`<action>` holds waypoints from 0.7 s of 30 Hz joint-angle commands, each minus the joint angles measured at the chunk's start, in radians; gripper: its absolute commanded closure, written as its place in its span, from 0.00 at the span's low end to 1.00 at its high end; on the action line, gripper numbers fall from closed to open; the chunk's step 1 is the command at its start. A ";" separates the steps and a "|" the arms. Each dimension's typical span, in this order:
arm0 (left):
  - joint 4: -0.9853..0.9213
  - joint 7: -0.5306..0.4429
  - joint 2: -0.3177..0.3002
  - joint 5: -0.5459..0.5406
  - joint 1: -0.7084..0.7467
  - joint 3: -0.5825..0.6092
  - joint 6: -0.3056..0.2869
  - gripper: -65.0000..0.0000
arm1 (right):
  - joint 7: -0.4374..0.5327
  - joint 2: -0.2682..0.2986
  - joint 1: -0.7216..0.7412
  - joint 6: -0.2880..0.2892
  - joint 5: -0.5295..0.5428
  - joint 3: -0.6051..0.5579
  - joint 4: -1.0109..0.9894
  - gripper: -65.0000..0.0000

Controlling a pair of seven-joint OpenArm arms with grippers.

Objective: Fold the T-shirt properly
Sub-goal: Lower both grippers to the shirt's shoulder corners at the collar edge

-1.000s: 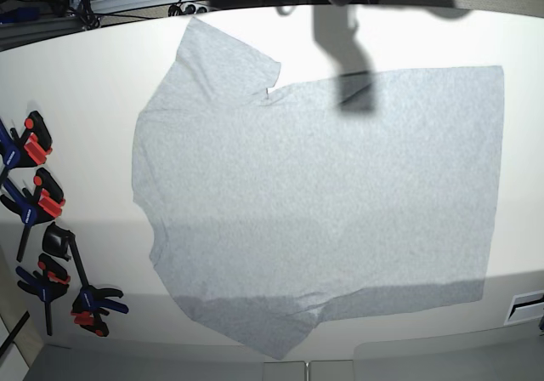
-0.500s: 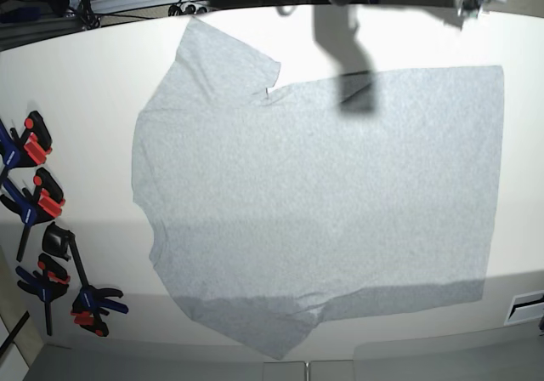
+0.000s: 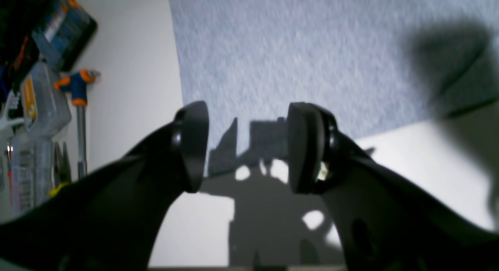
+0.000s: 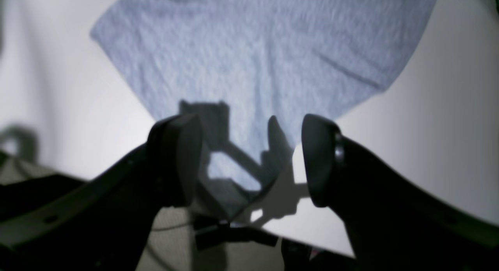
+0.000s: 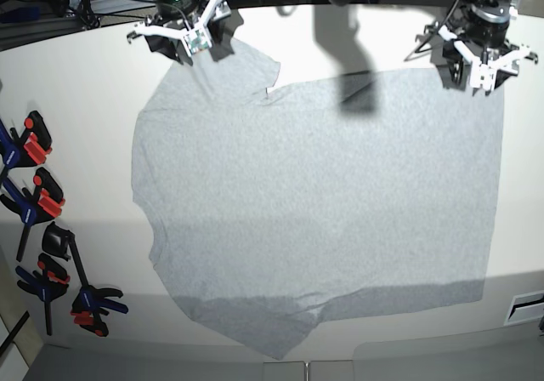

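Both wrist views are blurred. The T-shirt [image 3: 312, 56] runs off the left wrist view's top and right edges. Beside it, the clutter of tools [image 3: 43, 91] is smeared but still partly recognisable. In the base view, the right gripper [image 5: 183, 41] hides the shirt's upper sleeve tip.

Bright overhead light, hard shadows; both wrist views blurred, perhaps defocused.
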 commanded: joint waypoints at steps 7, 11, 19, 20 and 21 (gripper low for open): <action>0.018 -0.023 -0.006 0.002 0.000 -0.006 0.007 0.53 | -0.031 0.005 0.045 0.227 -0.002 0.000 -0.041 0.43; 0.018 -0.023 -0.006 0.002 0.000 -0.006 0.007 0.53 | -0.030 0.006 0.066 0.230 -0.002 0.000 -0.097 0.43; 0.018 -0.023 -0.006 0.002 0.000 -0.006 0.007 0.53 | -0.031 0.050 0.077 0.231 -0.050 0.000 -0.164 0.43; 0.018 -0.023 -0.006 0.002 0.000 -0.006 0.007 0.53 | -0.030 0.065 0.077 0.231 -0.051 0.000 -0.169 0.43; 0.018 -0.023 -0.006 0.002 0.000 -0.006 0.007 0.53 | -0.030 0.082 0.077 0.234 -0.054 0.000 -0.174 0.43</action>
